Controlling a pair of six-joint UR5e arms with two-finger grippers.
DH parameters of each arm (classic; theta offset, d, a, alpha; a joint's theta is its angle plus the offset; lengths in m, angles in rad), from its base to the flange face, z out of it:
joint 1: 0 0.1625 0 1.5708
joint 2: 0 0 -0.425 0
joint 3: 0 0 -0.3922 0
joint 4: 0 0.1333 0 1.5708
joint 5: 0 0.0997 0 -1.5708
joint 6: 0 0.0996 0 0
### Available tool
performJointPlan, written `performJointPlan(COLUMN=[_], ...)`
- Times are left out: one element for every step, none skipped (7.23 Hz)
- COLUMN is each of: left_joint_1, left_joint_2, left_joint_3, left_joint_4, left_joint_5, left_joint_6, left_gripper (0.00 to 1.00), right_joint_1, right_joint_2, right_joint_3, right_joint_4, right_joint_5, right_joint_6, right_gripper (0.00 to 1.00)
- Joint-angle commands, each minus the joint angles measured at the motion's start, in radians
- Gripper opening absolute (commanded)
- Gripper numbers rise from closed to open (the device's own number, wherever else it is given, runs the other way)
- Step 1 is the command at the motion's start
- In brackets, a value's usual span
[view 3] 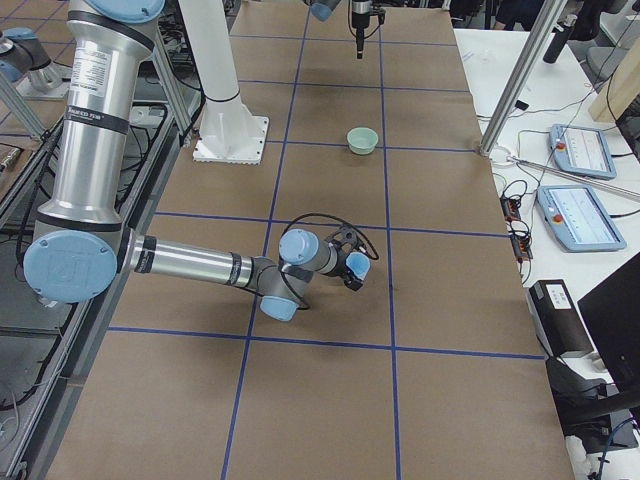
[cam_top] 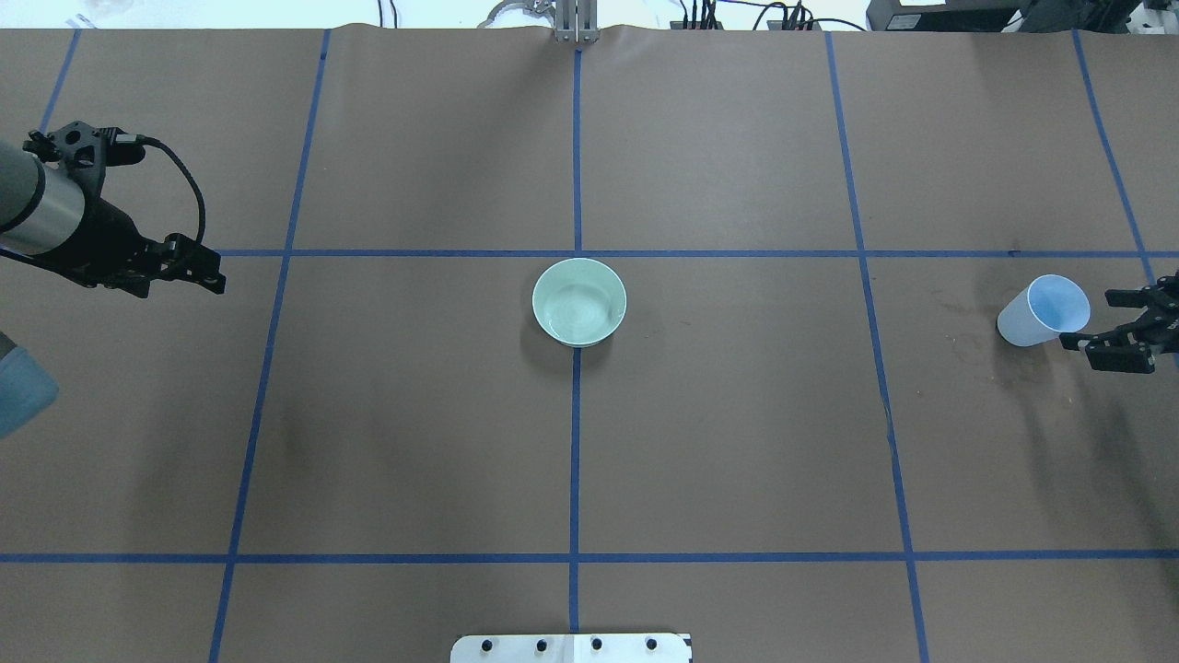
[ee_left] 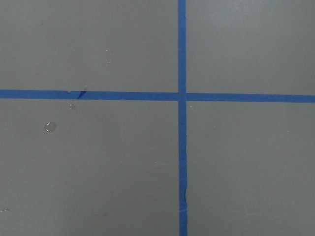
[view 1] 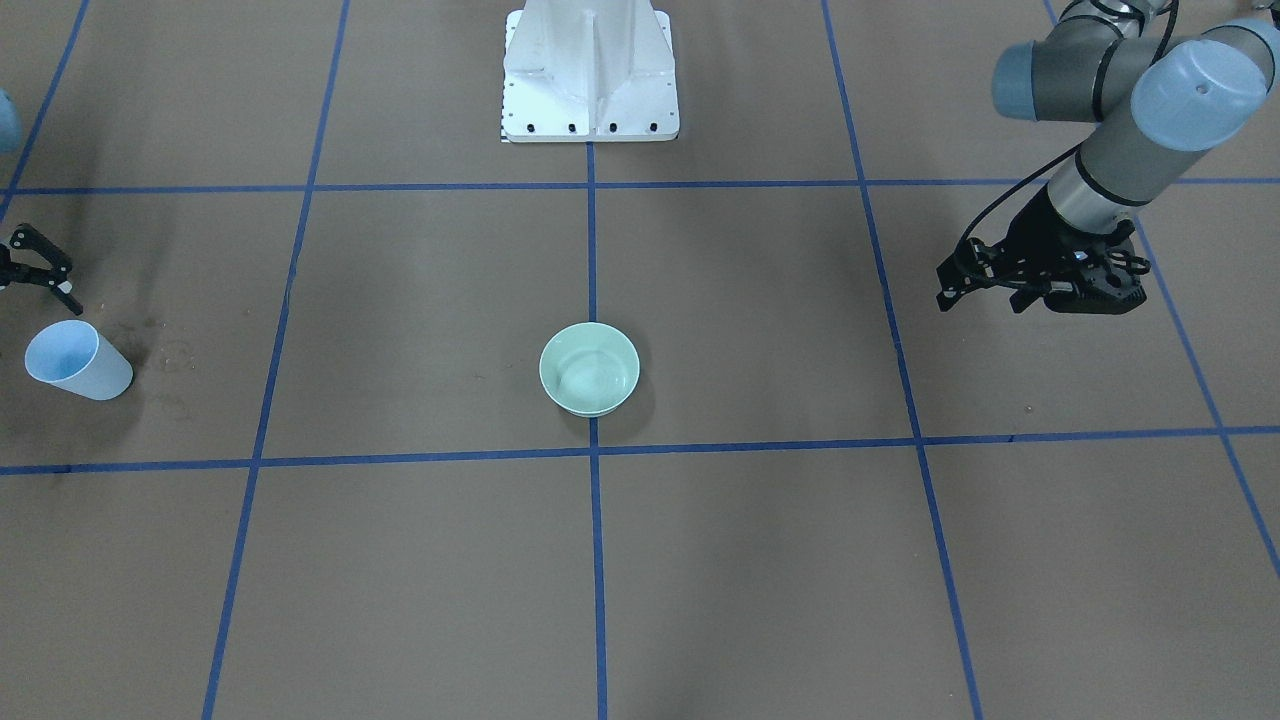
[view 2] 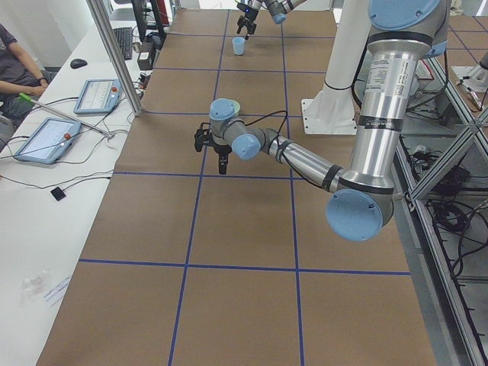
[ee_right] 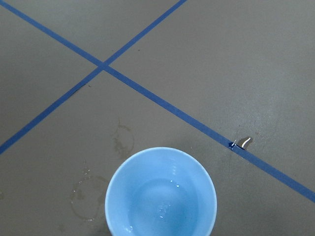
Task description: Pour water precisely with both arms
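Note:
A pale green bowl (cam_top: 579,301) sits at the table's centre with rippled water (cam_top: 577,319) in it. A light blue cup (cam_top: 1044,310) stands upright near the table's right end. The right wrist view shows the cup (ee_right: 161,194) from above, with a few bright glints of water (ee_right: 162,212) at its bottom. My right gripper (cam_top: 1096,320) is open just beside the cup, its fingers clear of the cup wall. Far to the left, my left gripper (cam_top: 216,276) hangs open over bare table and holds nothing. Its wrist view shows only brown table and blue tape.
Dried rings and droplets mark the brown table (ee_right: 93,196) around the cup. Blue tape lines (cam_top: 577,414) divide the surface into squares. The white pedestal base (view 1: 590,80) stands at the robot's edge. Tablets (view 2: 46,139) and a seated person (view 2: 15,57) are beyond the far side.

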State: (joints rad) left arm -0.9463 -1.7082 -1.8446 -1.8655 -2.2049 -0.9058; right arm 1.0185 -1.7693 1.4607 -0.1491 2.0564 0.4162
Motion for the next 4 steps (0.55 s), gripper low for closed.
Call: performJointPlan(left_joint_1=[-0.002,0.000,-0.002,-0.002], left_joint_2=[0.001,0.013,0.016,0.039], left_joint_3=[-0.011,-0.013,-0.012,-0.012], left_joint_4=[-0.003,-0.001,0.003,-0.001], left_joint_5=[-0.001,-0.007,-0.007,-0.007], left_joint_6=[-0.005,0.001,0.004,0.010], left_gripper=[1.00,1.00,1.00,1.00], right_joint_1=[-0.026,-0.031,-0.034,-0.038], right_joint_2=[0.002,0.007,0.017,0.039], right_joint_3=[-0.025,-0.026,-0.036,-0.051], right_joint_4=[0.016,0.016,0.016,0.016], right_joint_5=[-0.008,-0.012,-0.015,-0.018], right_joint_6=[0.018,0.018,0.018,0.019], right_gripper=[0.99,0.99,0.99,0.99])
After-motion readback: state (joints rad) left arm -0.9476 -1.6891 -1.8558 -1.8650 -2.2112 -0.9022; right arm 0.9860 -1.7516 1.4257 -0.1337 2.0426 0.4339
